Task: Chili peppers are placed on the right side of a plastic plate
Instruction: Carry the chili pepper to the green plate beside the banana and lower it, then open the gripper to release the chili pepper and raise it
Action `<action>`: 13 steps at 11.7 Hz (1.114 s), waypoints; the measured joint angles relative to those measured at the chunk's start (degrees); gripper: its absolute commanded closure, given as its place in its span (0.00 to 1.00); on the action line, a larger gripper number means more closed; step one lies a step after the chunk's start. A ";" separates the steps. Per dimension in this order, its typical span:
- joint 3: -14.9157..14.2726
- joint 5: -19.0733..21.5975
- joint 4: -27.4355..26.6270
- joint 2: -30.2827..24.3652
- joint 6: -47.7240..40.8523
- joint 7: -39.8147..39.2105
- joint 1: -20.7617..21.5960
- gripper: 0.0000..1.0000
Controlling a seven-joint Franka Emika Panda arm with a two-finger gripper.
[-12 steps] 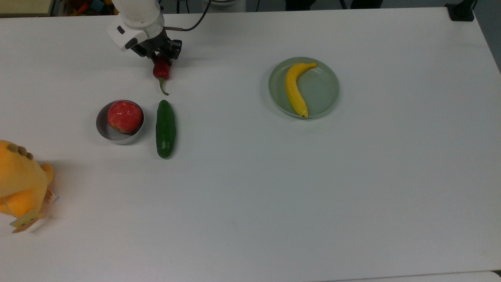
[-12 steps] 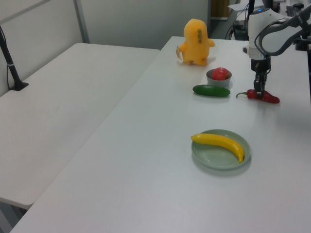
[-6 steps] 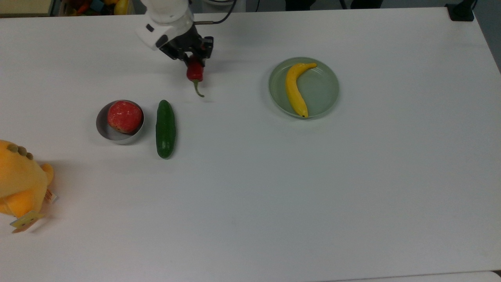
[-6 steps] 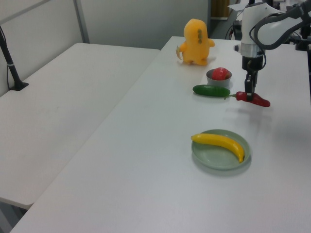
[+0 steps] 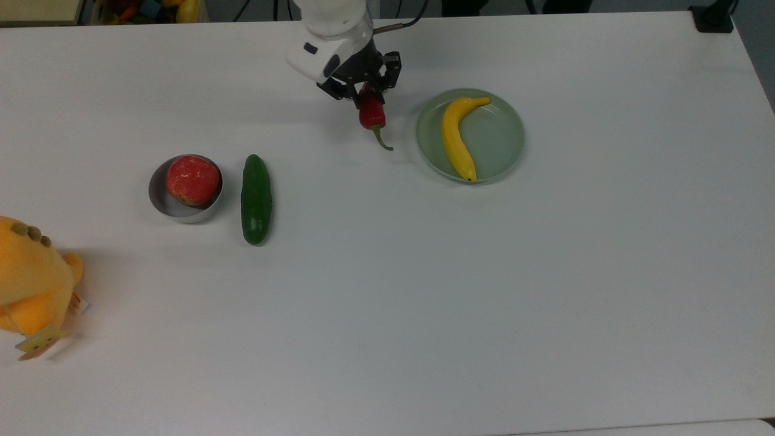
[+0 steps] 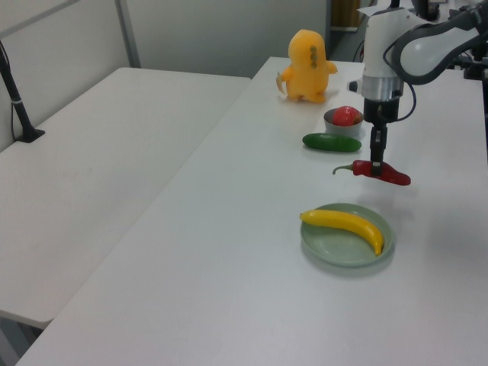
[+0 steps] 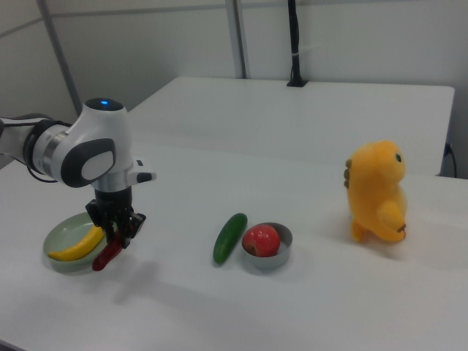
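My gripper [image 5: 367, 92] [image 6: 377, 163] [image 7: 116, 232] is shut on the dark red chili pepper [image 5: 371, 115] [image 6: 386, 174] [image 7: 107, 256] and holds it in the air above the white table, its green stem [image 5: 384, 142] pointing toward the top view's bottom. The pale green plastic plate [image 5: 500, 137] [image 6: 334, 248] [image 7: 58, 234] lies just to the top view's right of the pepper, with a yellow banana [image 5: 455, 138] [image 6: 347, 223] [image 7: 75, 244] in its left half. In the right view the pepper hangs beside the plate's near rim.
A dark green cucumber [image 5: 256, 198] [image 6: 331, 142] [image 7: 229, 236] lies next to a small grey bowl [image 5: 177, 208] [image 7: 278, 256] holding a round red fruit [image 5: 193, 179] [image 6: 345, 116] [image 7: 261, 240]. An orange plush toy [image 5: 30, 281] [image 6: 308, 55] [image 7: 376, 191] stands at the top view's left edge.
The gripper has carried the chili pepper toward the top view's right, from above the bowl and cucumber area to just beside the plate, lifted off the table. Nothing else moved.
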 measured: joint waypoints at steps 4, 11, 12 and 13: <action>2.66 0.03 0.03 3.99 5.46 0.00 -0.01 0.68; 3.21 0.03 1.77 5.88 6.74 0.00 -0.06 0.00; 3.61 0.03 2.01 5.88 6.74 0.10 -0.06 0.00; 3.94 0.06 2.25 5.88 6.74 0.80 -0.06 0.00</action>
